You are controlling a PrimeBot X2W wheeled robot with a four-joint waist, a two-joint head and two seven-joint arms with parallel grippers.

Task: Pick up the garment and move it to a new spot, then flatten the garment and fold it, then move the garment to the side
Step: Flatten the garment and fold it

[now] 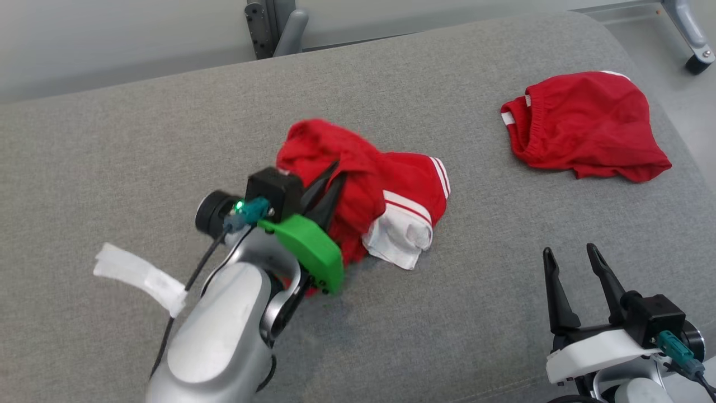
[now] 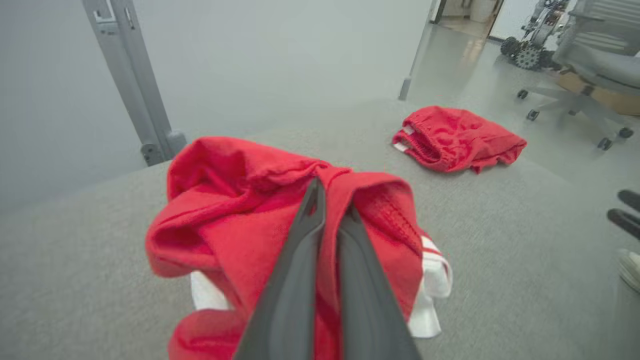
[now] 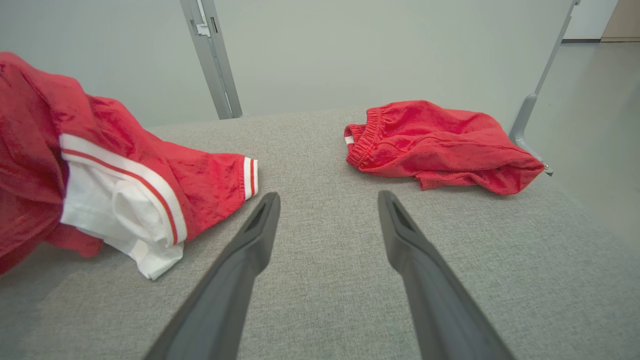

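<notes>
Left gripper (image 1: 335, 174) is squeezing the red shirt (image 1: 414, 179), shut tight; right gripper (image 1: 570, 252) is sitting wide open right of the shirt, holding nothing.

garment (image 1: 403, 184) on cushion (image 1: 168, 140), other garment (image 1: 587, 126) far right

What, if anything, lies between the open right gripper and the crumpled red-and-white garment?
Nothing visible. Only bare grey cushion separates the right gripper from the garment, which the left gripper pinches. The red shorts lie apart, farther back on the right, off that path.
</notes>
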